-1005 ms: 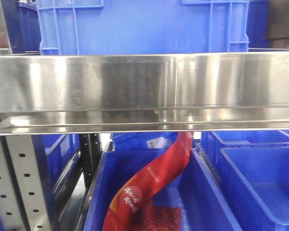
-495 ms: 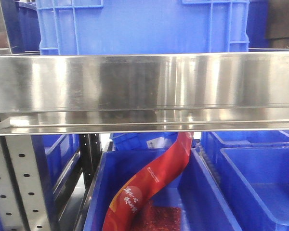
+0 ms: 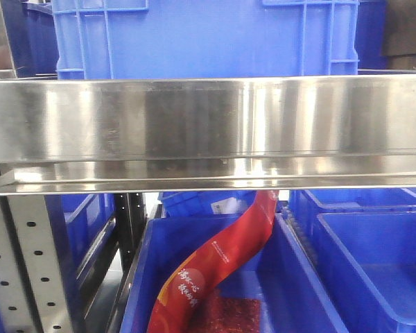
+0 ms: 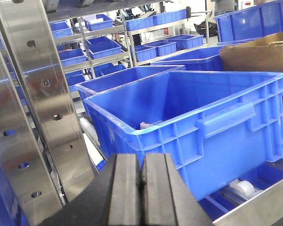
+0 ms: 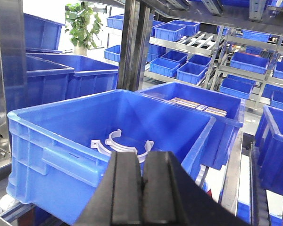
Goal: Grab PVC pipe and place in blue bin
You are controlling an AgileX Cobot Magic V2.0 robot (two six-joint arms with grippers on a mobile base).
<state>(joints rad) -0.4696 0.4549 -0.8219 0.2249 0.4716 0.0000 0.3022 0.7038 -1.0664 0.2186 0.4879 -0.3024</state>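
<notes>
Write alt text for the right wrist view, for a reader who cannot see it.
The right end effector, shut and empty, points at an open blue bin with a curved white PVC piece lying on its floor. More blue bins fill metal racks behind, and a potted plant stands at the upper left.

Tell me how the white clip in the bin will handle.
The clip looks thin and moulded, so probably light and stiff. Its open curved band may slip in the jaws. Lying flat in the bin, it likely won't roll.
</notes>
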